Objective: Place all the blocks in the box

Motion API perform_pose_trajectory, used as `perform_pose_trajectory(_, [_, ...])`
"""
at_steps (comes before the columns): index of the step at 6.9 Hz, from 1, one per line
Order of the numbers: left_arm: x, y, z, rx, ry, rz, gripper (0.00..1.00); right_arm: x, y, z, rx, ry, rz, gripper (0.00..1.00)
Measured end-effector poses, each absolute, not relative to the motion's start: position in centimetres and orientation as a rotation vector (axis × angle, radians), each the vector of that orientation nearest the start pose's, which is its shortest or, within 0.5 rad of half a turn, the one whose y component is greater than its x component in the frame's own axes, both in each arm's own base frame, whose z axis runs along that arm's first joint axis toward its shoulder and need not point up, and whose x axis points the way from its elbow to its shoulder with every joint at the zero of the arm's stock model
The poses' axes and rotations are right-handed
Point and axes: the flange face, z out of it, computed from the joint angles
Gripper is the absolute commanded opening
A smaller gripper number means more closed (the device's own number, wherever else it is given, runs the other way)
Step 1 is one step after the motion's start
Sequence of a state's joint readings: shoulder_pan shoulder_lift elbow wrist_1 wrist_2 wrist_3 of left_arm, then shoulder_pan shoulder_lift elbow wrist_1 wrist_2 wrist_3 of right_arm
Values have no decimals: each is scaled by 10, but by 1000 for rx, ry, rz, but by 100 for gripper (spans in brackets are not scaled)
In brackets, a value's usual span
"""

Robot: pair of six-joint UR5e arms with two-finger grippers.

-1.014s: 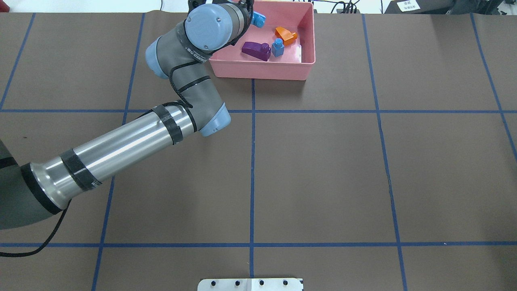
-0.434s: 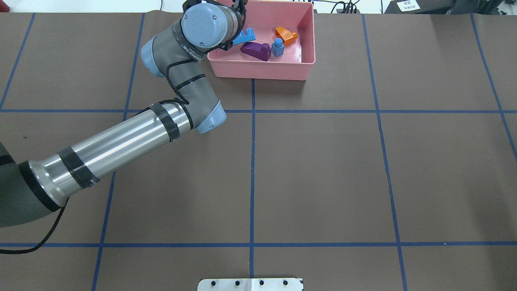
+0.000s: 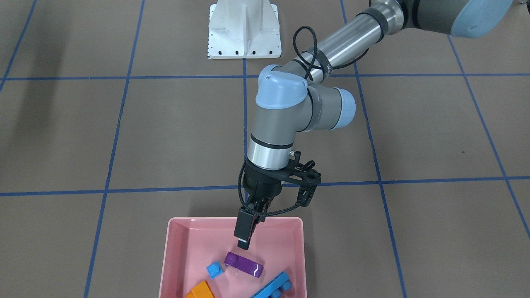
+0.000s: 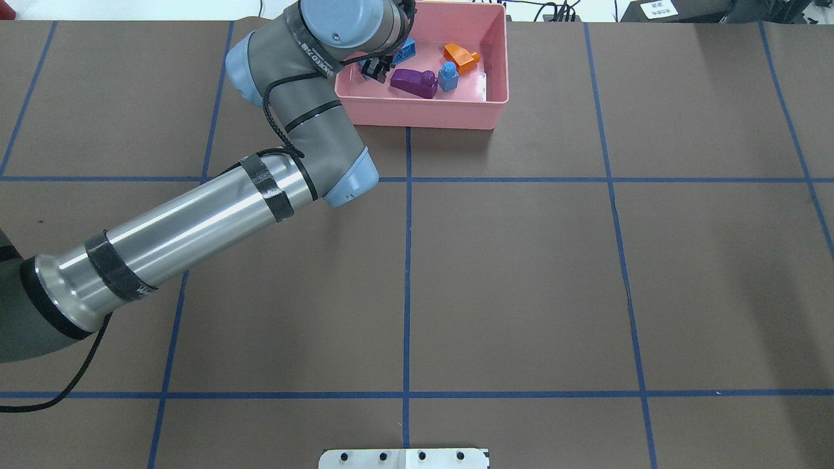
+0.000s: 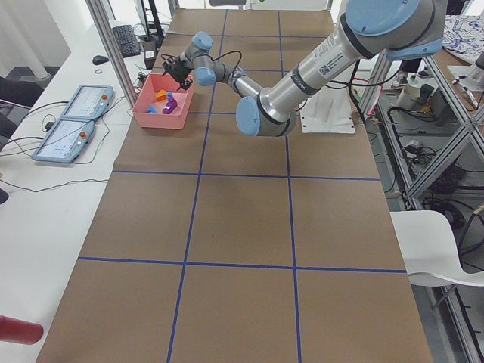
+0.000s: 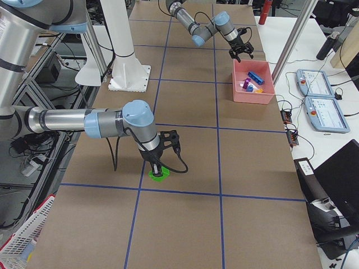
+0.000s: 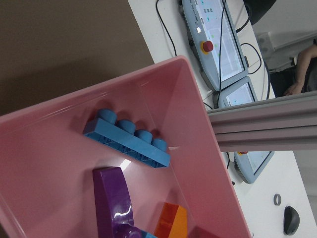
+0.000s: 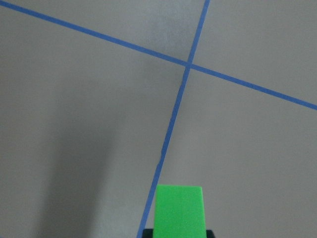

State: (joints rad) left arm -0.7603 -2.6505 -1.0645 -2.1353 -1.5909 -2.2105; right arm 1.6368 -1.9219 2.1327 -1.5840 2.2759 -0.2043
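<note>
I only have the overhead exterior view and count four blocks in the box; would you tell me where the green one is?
Observer: The green block is held up over the table, far from the box, in the exterior right view.
Operator: Is the right gripper anywhere near it?
Observer: Yes, it holds the block, fingertips down.
Operator: Is the left gripper empty?
Observer: The front-facing view shows it above the box, holding nothing.

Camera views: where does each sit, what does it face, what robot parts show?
Front-facing: opposite robot, looking down; left gripper over pink box.
Overhead: behind robot, looking forward; left arm.
Exterior left: at robot's left; left arm near.
Exterior right: at robot's right; right arm near, holding green block.
Left wrist: into box; no fingers.
Right wrist: down on that same block.
</note>
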Motion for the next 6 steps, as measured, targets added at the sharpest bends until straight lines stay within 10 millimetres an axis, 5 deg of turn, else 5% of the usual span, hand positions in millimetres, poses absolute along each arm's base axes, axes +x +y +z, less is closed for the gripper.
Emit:
perform_pose_trajectory(2, [478,-669,84,48,1100,-1157,100,89,-433,456,347,-710,-198,0])
perform_pose_trajectory(3, [458,-661,84,71,1033,-1116,100,70,-483,411,354,-736,-188,0])
perform_pose_trajectory(6, [385,-634,139,142,867,-958,100,-63,-598,291,294,-832,-152,0])
